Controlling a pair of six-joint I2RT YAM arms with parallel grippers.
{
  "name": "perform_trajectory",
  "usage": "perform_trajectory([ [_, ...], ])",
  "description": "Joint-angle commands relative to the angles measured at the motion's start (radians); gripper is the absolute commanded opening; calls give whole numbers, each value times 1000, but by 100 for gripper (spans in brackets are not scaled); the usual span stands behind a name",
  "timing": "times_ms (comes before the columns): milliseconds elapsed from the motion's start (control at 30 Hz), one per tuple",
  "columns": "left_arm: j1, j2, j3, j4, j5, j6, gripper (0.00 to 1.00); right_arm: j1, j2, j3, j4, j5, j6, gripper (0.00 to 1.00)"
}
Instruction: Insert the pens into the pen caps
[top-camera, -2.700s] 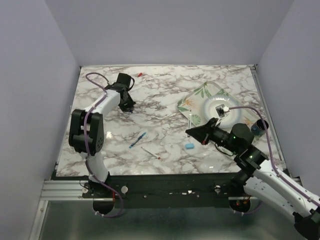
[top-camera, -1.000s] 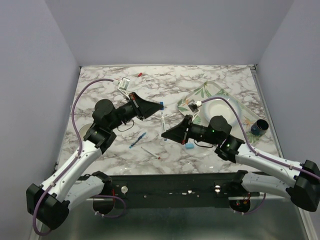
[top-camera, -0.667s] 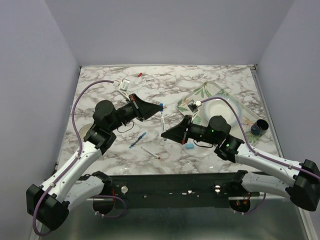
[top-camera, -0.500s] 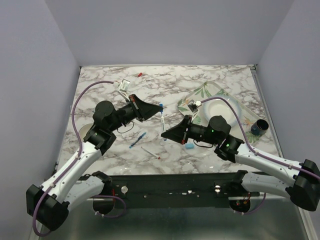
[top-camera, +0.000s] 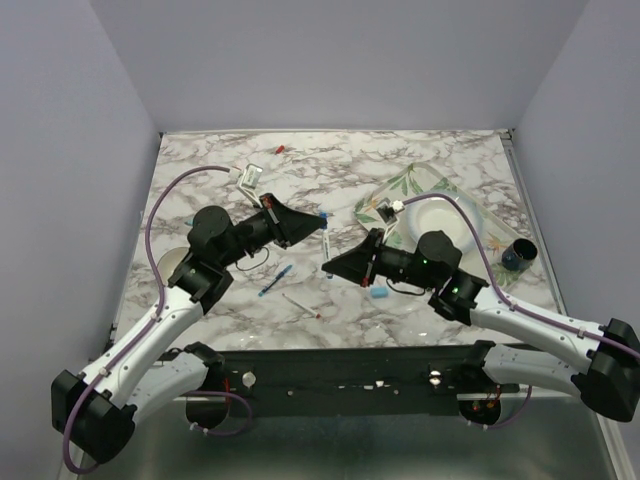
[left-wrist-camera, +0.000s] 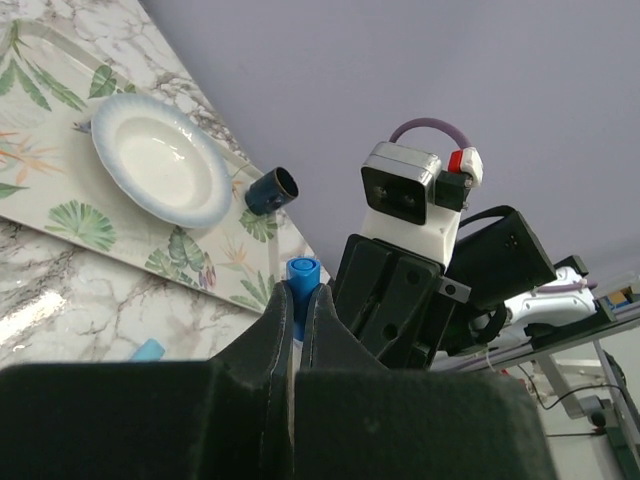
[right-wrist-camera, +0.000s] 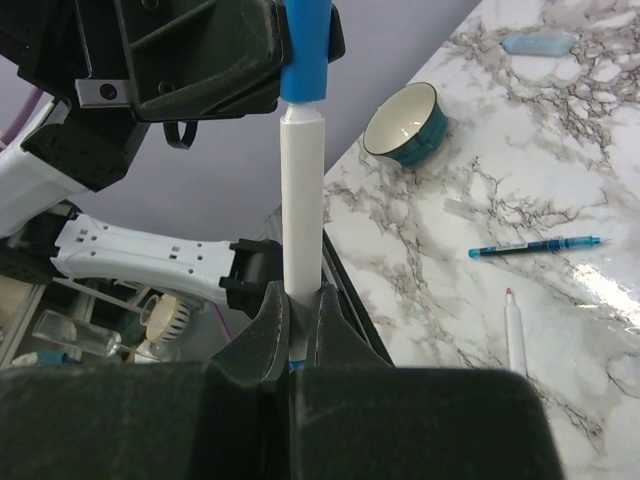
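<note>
The left gripper (left-wrist-camera: 298, 308) is pinched tight on a blue pen cap (left-wrist-camera: 302, 272), and the right gripper (right-wrist-camera: 300, 308) is clamped around the lower end of a white pen (right-wrist-camera: 302, 190). Both are held in the air above the middle of the marble table (top-camera: 330, 170), the pen's upper end meeting the cap's mouth. A blue pen (top-camera: 274, 280), a red-tipped white pen (top-camera: 300, 305) and a light blue cap (top-camera: 378, 292) lie on the table

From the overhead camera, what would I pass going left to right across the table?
teal bowl → blue pen → white pen held off the table → light blue cap → white plate → dark cup
</note>
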Motion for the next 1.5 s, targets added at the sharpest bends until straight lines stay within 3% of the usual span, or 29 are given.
perform_trajectory([
  [0, -14, -26, -26, -23, -19, 27, 0, 9, -4, 56, -16, 76, -21, 1],
  [367, -49, -55, -67, -13, -18, 53, 0, 8, 8, 105, -71, 162, -73, 1],
  [467, -51, -61, -61, -20, 1, 59, 14, 8, 2, 112, -60, 127, -118, 1],
  [500, -51, -64, -53, -36, 5, 67, 29, 9, 0, 112, -59, 113, -129, 1],
  [600, -51, -82, -20, -82, -2, 79, 54, 8, -19, 108, -59, 73, -168, 1],
  [700, -51, -108, 11, -105, -5, 98, 72, 8, -44, 96, -66, 54, -178, 1],
  [800, -51, -131, 33, -118, -10, 121, 82, 9, -64, 85, -68, 16, -181, 1],
  [1167, -51, -70, 215, -218, 50, 259, 87, 11, -133, 36, -2, -208, -146, 1],
  [1467, -51, -24, 211, -108, 145, 230, 78, 9, -139, 31, -5, -228, -129, 1],
])
